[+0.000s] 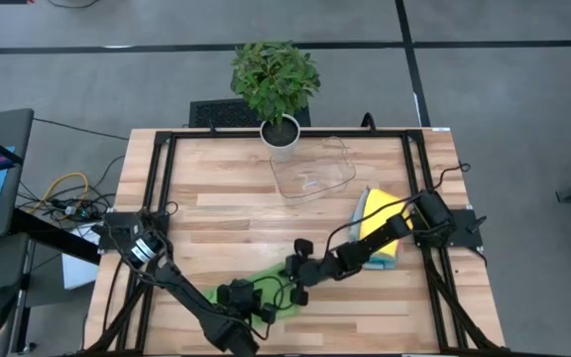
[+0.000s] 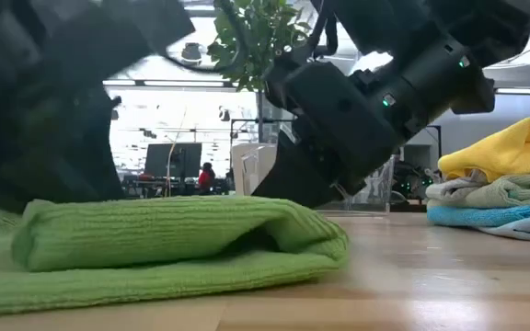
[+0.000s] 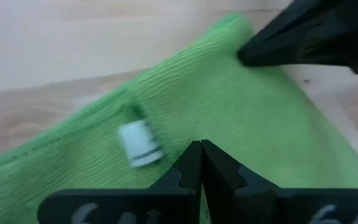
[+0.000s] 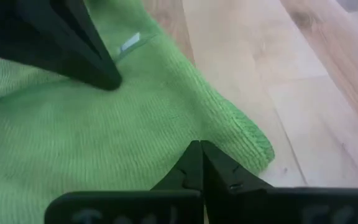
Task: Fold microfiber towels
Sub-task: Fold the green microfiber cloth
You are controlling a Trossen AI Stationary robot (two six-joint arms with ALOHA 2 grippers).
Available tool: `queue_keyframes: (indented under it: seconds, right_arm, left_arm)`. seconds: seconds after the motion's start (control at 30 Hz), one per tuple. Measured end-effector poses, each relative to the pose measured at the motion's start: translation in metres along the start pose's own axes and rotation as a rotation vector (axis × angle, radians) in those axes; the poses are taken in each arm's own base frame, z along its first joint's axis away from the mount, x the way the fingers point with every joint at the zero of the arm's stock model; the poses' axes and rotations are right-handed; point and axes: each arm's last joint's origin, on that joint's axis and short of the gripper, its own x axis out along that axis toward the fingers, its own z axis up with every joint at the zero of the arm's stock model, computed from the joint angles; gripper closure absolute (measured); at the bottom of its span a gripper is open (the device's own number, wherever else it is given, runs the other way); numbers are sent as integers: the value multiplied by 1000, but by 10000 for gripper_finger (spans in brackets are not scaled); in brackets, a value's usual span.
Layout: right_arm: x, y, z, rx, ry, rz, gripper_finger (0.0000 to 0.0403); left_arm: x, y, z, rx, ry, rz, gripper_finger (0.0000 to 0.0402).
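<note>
Green towel (image 1: pixel 266 294) spread near the table's (image 1: pixel 226 213) near edge, one side doubled over itself. Left gripper (image 3: pixel 201 163) pressed together over its middle, just beside a small white label (image 3: pixel 139 143). Right gripper (image 4: pixel 201 163) likewise pressed together, at the towel's right edge. Whether either pinches cloth: cannot tell. Stack of folded towels (image 1: pixel 377 233), yellow on top, well apart at far right.

Arms hide most of the green towel (image 1: pixel 276 288) from above.
</note>
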Motion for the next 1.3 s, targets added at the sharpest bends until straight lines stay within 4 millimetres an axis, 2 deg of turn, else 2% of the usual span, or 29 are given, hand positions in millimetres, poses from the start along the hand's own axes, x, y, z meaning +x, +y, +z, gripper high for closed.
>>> queue_keyframes:
  seconds: [0.1, 0.3, 0.47, 0.53, 0.63, 0.7, 0.77, 0.87, 0.97, 1.1, 1.17, 1.3]
  right_arm:
    - [0, -3, -3, 8, 5, -3, 384]
    - [-4, 2, 6, 16, 2, 77, 363]
    - [-31, 16, 31, -33, -72, 135, 363]
    - [-43, 22, 38, -66, -89, 153, 366]
    - [-60, 35, 44, -102, -114, 192, 374]
    - [-67, 47, 43, -142, -136, 226, 378]
    - [-70, 58, 38, -180, -153, 256, 381]
    - [-69, 69, 29, -191, -146, 285, 380]
    - [-61, 69, 19, -150, -101, 274, 369]
    - [-59, 67, 18, -133, -85, 268, 346]
    - [-58, 65, 18, -132, -79, 265, 338]
    - [-59, 62, 22, -113, -94, 265, 331]
  left_arm:
    - [7, 8, -2, -57, -2, 7, 401]
    - [-1, 7, 9, -88, 7, 12, 401]
    - [-30, 1, 37, -103, -21, -58, 401]
    - [-49, -1, 52, -105, -30, -102, 401]
    - [-81, -1, 67, -9, 17, -179, 401]
    - [-99, 4, 64, 60, 75, -210, 401]
    - [-113, 12, 53, 66, 153, -225, 401]
    - [-135, 28, 33, -42, 274, -214, 401]
    - [-153, 47, 11, -148, 374, -185, 401]
    - [-173, 67, -4, -96, 563, -58, 387]
    - [-178, 78, -7, -53, 564, -29, 375]
    - [-180, 84, -8, 40, 502, -96, 342]
